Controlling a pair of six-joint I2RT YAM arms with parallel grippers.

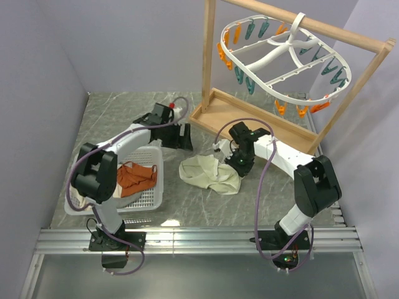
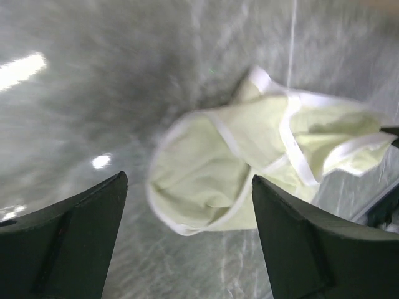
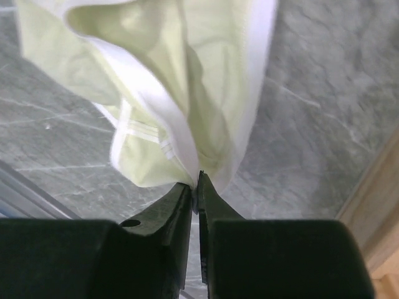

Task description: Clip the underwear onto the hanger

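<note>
Start from your left. The left gripper [image 1: 184, 136] hovers with its fingers wide apart and nothing between them, just beside the crumpled underwear [image 1: 209, 175]. The garment lies on the marble-patterned table [image 1: 124, 118], between the two arms and in front of the wooden stand [image 1: 249, 118].

To do this pickup well, bring that open gripper down onto the white waistband trim, some way along from the other grip, so the edge can be stretched flat between the two hands. A bunched edge would probably slip out of a clothespin.

The right gripper [image 3: 194, 180] has its fingers pressed together on a fold of the white-trimmed edge, with cream fabric draping away from the tips. Once both hold, I'd lift toward the hanger [image 1: 272, 56] and aim for one of the near-rim teal clothespins [image 1: 249, 84].
</note>
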